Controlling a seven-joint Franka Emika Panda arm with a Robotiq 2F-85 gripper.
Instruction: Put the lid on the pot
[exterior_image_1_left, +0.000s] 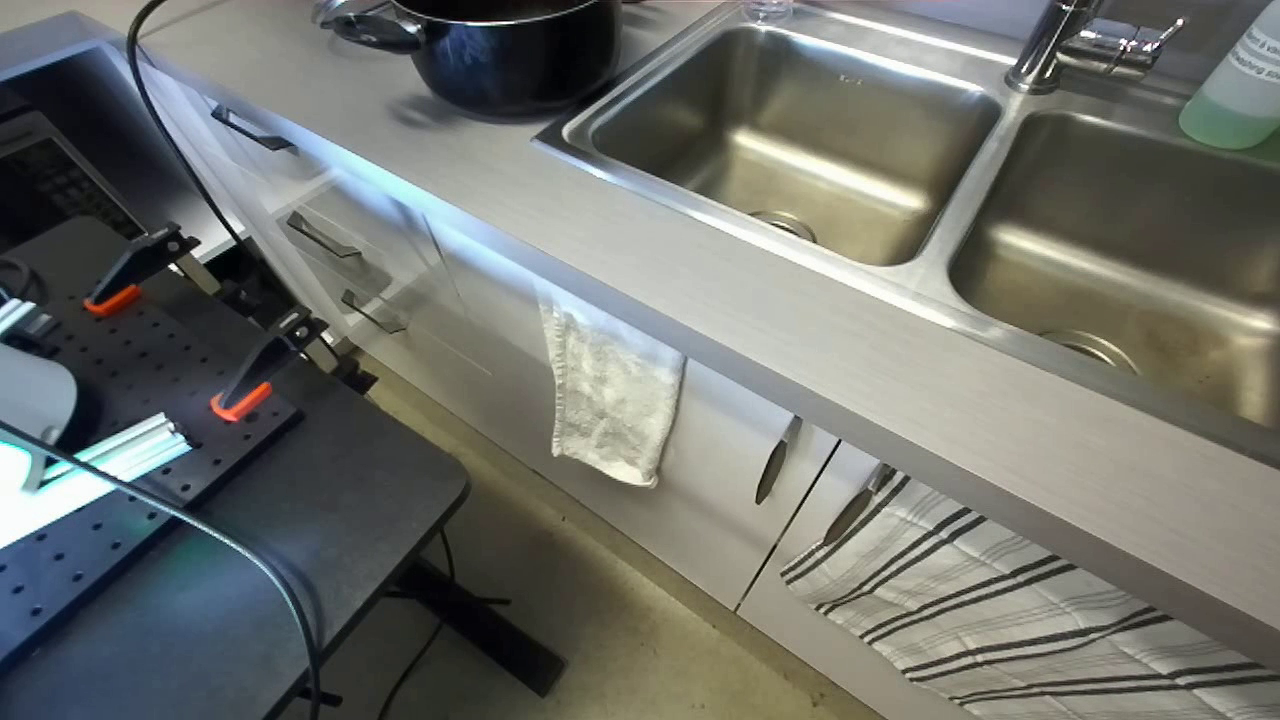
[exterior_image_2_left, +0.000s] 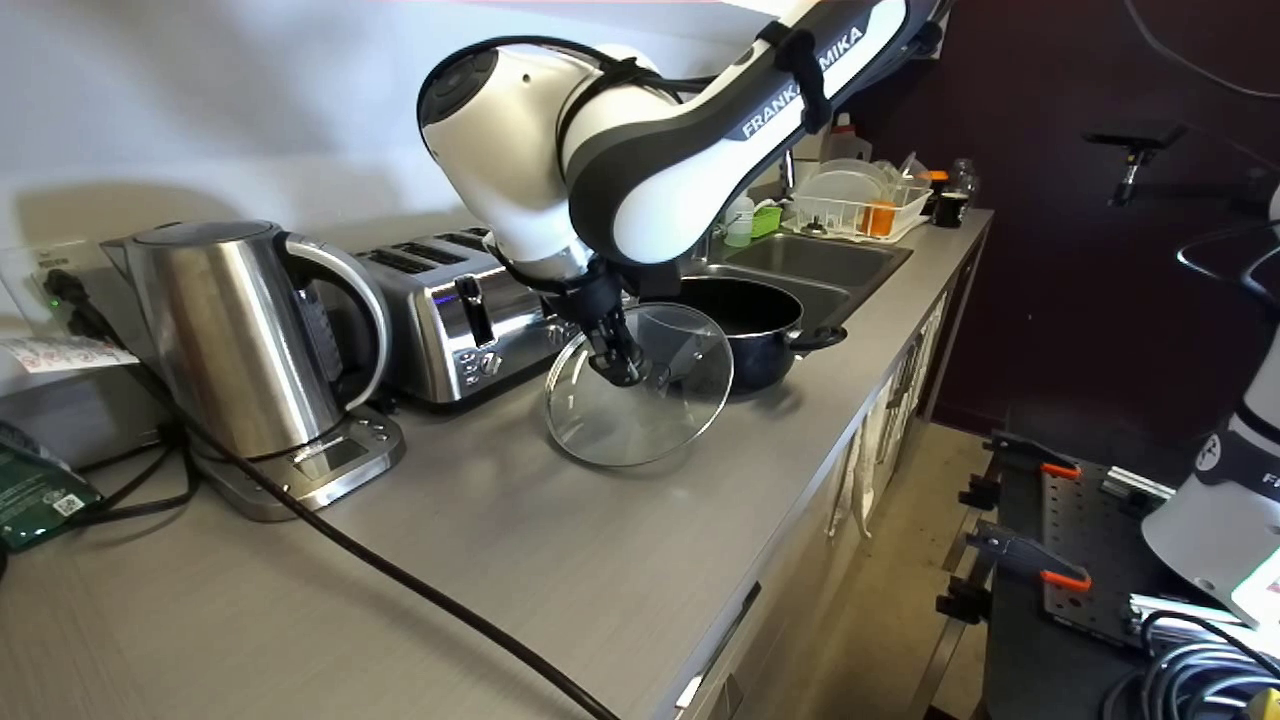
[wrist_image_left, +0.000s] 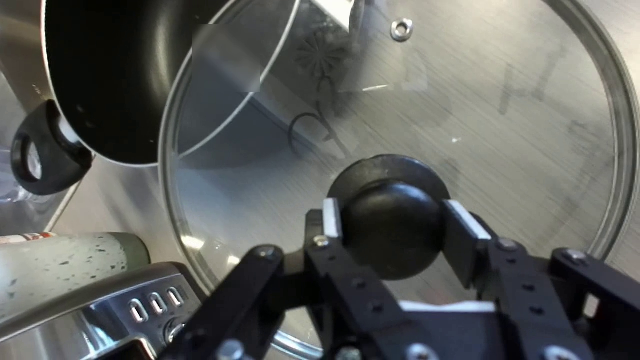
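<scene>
The lid is clear glass with a steel rim, a round black knob and a small metal-ringed vent. It is off the pot, held tilted over the desk between the front and back edges; I cannot tell whether its lower rim touches the surface. In the wrist view its edge overlaps part of the pot's mouth. The pot, glossy black with a dark inside, stands just beside the steel sink, one handle turned toward the desk's front edge. The sink has two basins, each with a round drain; a bottle holding green liquid stands behind them. Toward the desk's edge past the sink, a white rack carries pale dishes and something orange. The arm slants down from the front-edge side, bends near the toaster on the back edge and points the tool downward. The tool pinches the knob, a pale pad against either side.
</scene>
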